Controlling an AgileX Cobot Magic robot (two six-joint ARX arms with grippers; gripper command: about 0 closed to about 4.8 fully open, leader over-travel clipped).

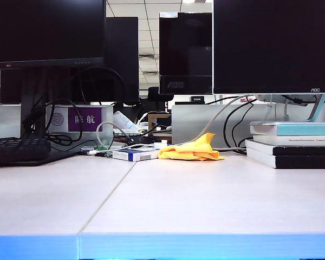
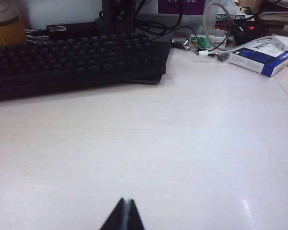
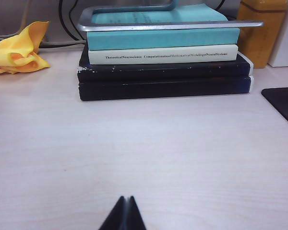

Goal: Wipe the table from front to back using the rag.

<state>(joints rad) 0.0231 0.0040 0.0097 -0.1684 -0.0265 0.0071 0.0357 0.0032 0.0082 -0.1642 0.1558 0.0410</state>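
two grippers, both with jaws pressed together, empty: left gripper [image 2: 124,215] low over the table [image 1: 206,200] before a black keyboard [image 2: 72,62], right gripper [image 3: 125,214] before a book stack [image 3: 163,62]. crumpled rag [image 1: 192,150] far back, between a small white-and-blue box [image 1: 132,155] and the books.

Crumpled rag [image 1: 190,150], far table [image 1: 206,200], beside box [image 1: 131,155]

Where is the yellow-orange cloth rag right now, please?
In the exterior view the crumpled yellow-orange cloth rag lies toward the table's back, right of the white-and-blue box, left of the book stack.
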